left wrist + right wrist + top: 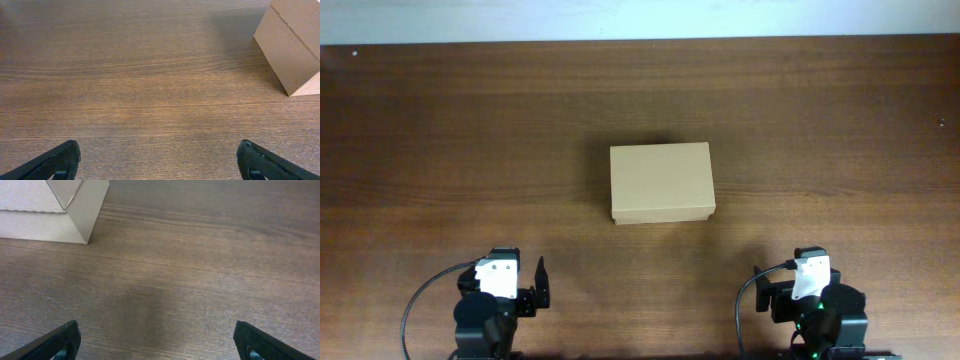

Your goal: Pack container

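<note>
Mid-table, you've got the container (661, 182) sitting flat on the table (440, 130), long side toward the arms, flap down flush. No view shows the inside, so I can't tell whether it's empty or loaded. Nothing loose to pack shows in the overhead or either wrist cam.

Your left gripper (160, 167) has its fingers spread wide and holds nothing. It's parked low at the near edge, well apart from the box. Its cam catches only one box corner, upper right.

Your right gripper (160, 345) is the same: spread wide, empty, near edge. A box corner sits upper left in its cam.

My read: it's a symmetric ready pose, with the box centred between the arms so either can reach it. Wide jaws suit going for the flap edge or the walls.

Progress: either the very start, or closed up at the end. These frames don't settle it. If starting, you need the flap up first. Brace the box with one arm, since light cardboard will likely slide on smooth wood.
</note>
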Controlling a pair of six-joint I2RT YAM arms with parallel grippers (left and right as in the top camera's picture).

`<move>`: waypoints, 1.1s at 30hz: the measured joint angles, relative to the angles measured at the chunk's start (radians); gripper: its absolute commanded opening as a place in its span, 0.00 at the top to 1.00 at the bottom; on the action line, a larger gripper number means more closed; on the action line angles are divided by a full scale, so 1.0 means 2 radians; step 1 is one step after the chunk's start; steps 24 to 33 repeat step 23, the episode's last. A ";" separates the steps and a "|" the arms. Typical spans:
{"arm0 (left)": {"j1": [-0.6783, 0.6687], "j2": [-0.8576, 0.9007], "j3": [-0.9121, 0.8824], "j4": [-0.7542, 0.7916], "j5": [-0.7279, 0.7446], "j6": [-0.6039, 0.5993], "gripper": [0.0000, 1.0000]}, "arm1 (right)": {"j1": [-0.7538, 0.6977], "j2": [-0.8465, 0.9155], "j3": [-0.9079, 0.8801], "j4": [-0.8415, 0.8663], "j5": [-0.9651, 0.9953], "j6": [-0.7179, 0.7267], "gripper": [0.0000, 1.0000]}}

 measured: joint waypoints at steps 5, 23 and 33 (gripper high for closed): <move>0.000 0.000 0.000 0.000 0.000 0.000 0.01 | 0.000 0.000 0.000 0.000 0.000 0.003 0.01; 0.000 0.000 0.000 0.000 0.000 0.000 0.00 | 0.000 0.000 0.000 0.000 0.000 0.005 0.01; 0.000 0.000 0.000 0.000 0.000 0.000 0.00 | 0.000 0.000 0.000 0.000 0.000 0.005 0.01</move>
